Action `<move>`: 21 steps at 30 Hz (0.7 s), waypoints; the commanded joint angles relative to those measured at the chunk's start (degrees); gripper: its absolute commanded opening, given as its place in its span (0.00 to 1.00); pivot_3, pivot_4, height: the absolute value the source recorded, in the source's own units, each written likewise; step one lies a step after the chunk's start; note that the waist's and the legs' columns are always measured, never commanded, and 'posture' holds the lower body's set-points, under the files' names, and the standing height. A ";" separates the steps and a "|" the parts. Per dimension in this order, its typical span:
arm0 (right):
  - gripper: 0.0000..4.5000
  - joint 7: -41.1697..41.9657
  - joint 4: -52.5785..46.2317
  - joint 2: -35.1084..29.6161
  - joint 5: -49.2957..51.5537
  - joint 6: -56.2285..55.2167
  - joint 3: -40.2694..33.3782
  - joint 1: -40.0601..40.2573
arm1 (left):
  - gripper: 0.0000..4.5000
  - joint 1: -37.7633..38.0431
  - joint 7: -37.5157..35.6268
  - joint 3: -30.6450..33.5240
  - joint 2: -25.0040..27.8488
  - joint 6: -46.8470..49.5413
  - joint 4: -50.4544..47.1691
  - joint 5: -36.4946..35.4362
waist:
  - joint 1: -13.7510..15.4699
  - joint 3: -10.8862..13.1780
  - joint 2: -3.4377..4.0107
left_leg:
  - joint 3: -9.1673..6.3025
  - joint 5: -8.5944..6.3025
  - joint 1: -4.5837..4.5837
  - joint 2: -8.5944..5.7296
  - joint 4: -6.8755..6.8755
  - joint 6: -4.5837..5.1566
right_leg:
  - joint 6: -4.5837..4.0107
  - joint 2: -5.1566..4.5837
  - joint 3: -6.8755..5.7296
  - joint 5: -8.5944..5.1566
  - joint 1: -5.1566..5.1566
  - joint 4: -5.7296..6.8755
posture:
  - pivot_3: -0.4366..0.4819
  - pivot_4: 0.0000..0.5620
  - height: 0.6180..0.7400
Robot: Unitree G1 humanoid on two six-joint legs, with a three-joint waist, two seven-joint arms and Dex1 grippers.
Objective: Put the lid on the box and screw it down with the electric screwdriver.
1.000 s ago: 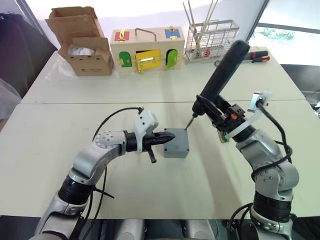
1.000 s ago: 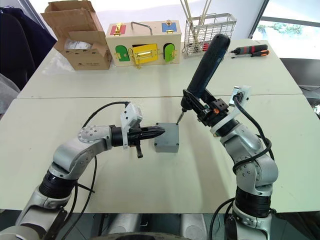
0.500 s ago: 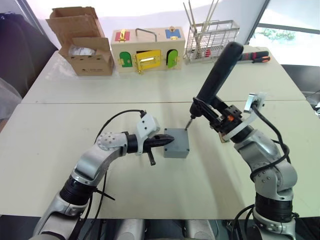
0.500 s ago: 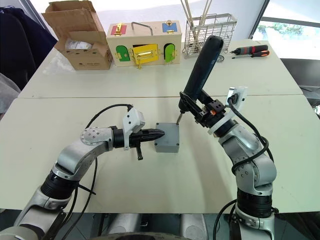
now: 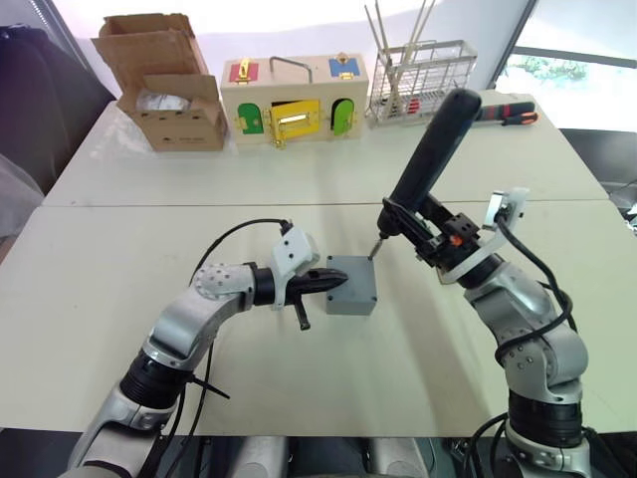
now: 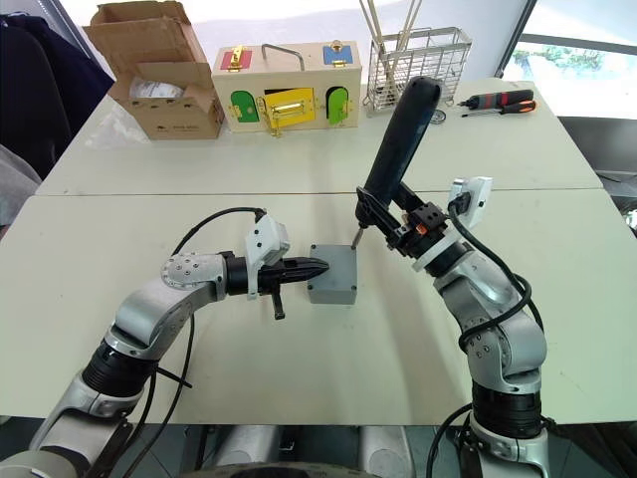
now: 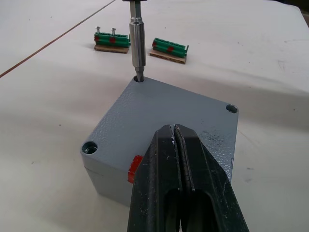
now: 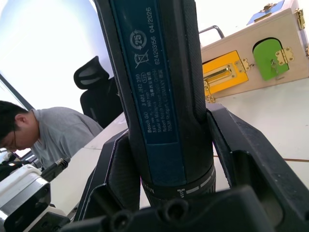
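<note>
Lid [image 7: 169,116] seated on box [image 5: 350,296]; left gripper [image 7: 177,145] fingers pressed together, bracing it; right gripper [image 8: 193,159] clamps electric screwdriver [image 5: 430,167], bit in corner hole.

A cardboard carton [image 5: 164,82], a wooden box with coloured doors [image 5: 294,98] and a wire rack [image 5: 420,80] line the table's far edge. A red-and-black hand screwdriver [image 5: 510,114] lies beside the rack.
</note>
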 commanded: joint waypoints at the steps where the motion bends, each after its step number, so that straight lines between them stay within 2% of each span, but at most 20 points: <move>1: 0.42 0.77 -0.35 -0.87 -1.32 -2.51 0.91 0.11 | 0.00 0.12 -0.19 -0.40 -0.03 0.36 -0.45 0.34 | 0.01 -0.01 0.00 | 0.00 0.00 0.01 0.00 0.00 0.00 | 0.00 0.00 0.00 0.00 0.00 0.00 | 0.48 0.27 0.92; 11: 0.42 5.07 1.49 -3.26 -7.68 -7.21 10.22 3.18 | 0.00 0.50 -0.13 -1.03 -0.04 0.69 -0.77 0.92 | -0.06 -0.59 -0.07 | 0.00 0.00 0.08 -0.01 -0.01 0.00 | 0.00 0.02 -0.01 0.00 0.10 -0.03 | 0.48 0.27 0.92; 21: 0.42 5.53 4.74 -1.95 -9.96 -9.16 13.94 6.05 | 0.00 0.92 -0.17 -1.15 -0.12 1.28 -1.12 1.30 | -0.14 -1.49 -0.24 | -0.01 -0.04 0.44 0.03 -0.21 0.05 | -0.02 0.08 -0.01 -0.02 0.42 -0.13 | 0.48 0.27 0.92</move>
